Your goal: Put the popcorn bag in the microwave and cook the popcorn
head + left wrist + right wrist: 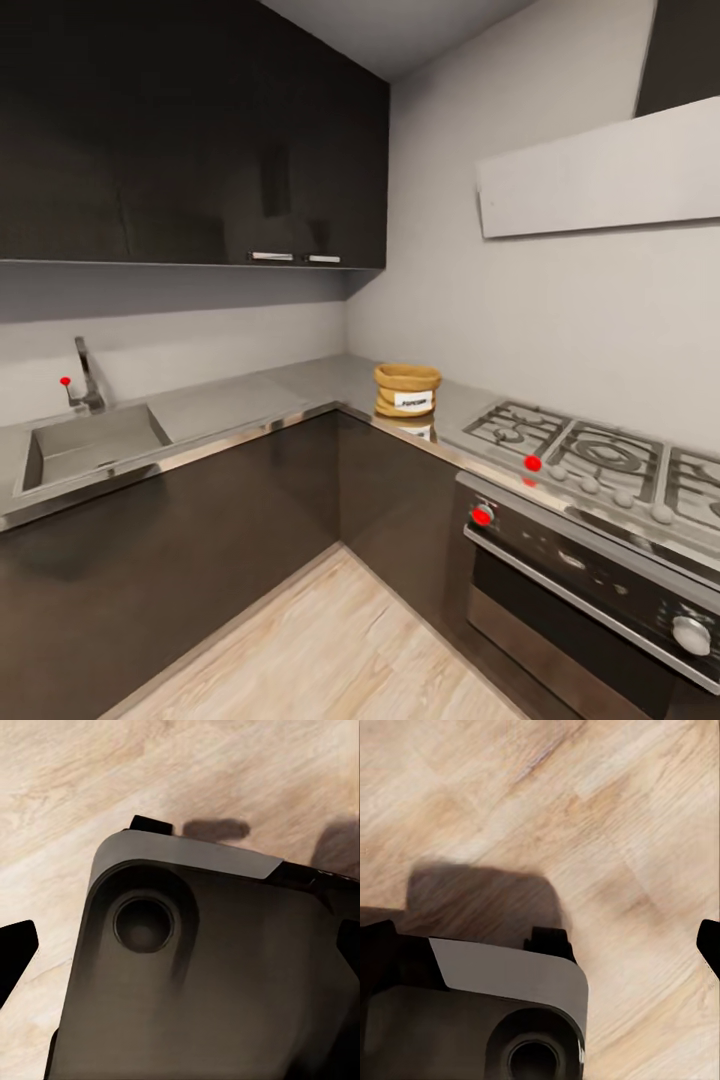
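The popcorn bag [407, 391] stands upright on the countertop [250, 397], in the corner stretch where the two runs of counter meet, its white label facing me. It sits between the sink [92, 443] off to one side and the gas hob [596, 453] on the other, nearer the hob but apart from it. Below the hob is the built-in oven [590, 610] with a red knob [482, 516]. Dark wall cabinets [190, 135] hang above the counter.

My arms hang low. Through my left wrist camera I see my own dark base [202, 975] and the pale wooden floor [90, 787]; only black finger edges show at the sides, well apart, so my left gripper seems wide. Through my right wrist camera I see the base [480, 1012] and floor [607, 817] again, with one black finger tip [709, 941] at the border; I cannot tell how that gripper stands.
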### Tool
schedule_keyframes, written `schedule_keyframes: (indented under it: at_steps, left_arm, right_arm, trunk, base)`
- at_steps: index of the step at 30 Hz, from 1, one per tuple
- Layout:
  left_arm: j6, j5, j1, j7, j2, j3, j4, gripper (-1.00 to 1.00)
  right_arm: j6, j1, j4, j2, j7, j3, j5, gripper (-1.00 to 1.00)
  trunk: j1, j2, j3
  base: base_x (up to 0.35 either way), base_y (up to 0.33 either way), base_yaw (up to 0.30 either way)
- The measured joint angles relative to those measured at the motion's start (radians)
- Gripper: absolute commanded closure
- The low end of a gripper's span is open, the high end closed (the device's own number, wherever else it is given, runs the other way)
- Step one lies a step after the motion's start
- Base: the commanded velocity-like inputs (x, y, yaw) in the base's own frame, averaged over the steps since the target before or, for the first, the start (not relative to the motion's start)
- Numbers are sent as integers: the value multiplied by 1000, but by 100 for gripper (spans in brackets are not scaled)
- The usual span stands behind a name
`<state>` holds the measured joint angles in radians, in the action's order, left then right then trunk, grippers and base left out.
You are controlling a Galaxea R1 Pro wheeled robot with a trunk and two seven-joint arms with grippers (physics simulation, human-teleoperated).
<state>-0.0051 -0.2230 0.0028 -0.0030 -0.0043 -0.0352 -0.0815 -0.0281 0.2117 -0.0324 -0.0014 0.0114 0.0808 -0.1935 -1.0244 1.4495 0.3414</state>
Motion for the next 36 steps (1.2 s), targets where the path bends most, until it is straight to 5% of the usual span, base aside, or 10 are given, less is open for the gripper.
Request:
schedule_keyframes:
  at_steps: [36]
  left_arm:
    - [-4,0,0,1,-3,-2,-1,-100]
  right_arm:
    - [-6,0,0,4,-2,1,3,-100]
  trunk:
    - [-1,0,0]
  base:
    - [284,52,-28]
